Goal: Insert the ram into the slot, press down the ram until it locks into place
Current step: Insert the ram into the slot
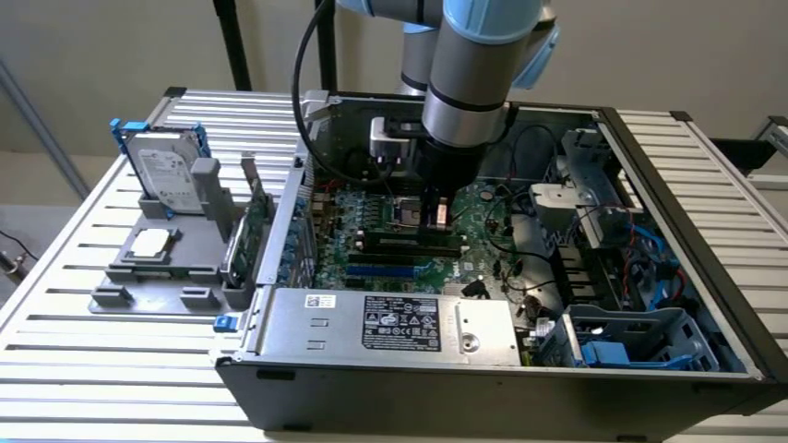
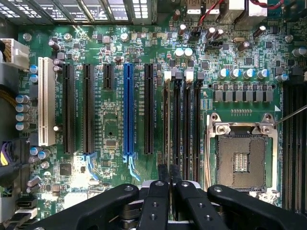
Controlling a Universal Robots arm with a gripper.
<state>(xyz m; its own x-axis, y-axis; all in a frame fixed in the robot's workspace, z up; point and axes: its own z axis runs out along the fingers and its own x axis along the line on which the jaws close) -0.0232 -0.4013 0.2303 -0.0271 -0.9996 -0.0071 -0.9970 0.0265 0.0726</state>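
Low inside the open computer case [image 1: 369, 388], close above the motherboard [image 2: 110, 129]: the tool [image 2: 169, 173], clenched, fingertips [image 2: 163, 173] nearly touching and nothing seen gripped between them. Directly ahead of those tips and in line with them: the ram [image 2: 165, 115], judged from a thin greenish-brown edge standing in the slot [image 2: 168, 143] farthest from the CPU socket [image 2: 242, 160]. Runs lengthwise straight away from the tool, long axis parallel to the three neighbouring memory slots [image 2: 188, 124] and to the blue connector [image 2: 128, 115]. Looks already entered in the slot; cannot tell whether it is fully seated, since the near end hides behind the tips, while the pale clip [image 2: 167, 75] at the far end is in plain sight.

Tight quarters sideways: a black expansion slot [image 2: 148, 110] just beside on one flank, the other memory slots just beside on the other, the socket beyond them. Free room upward, back along the arm [image 1: 474, 83]. In the exterior view, boxed in by the case walls, with the power supply [image 1: 382, 323] near the board's front edge and well below the arm's line
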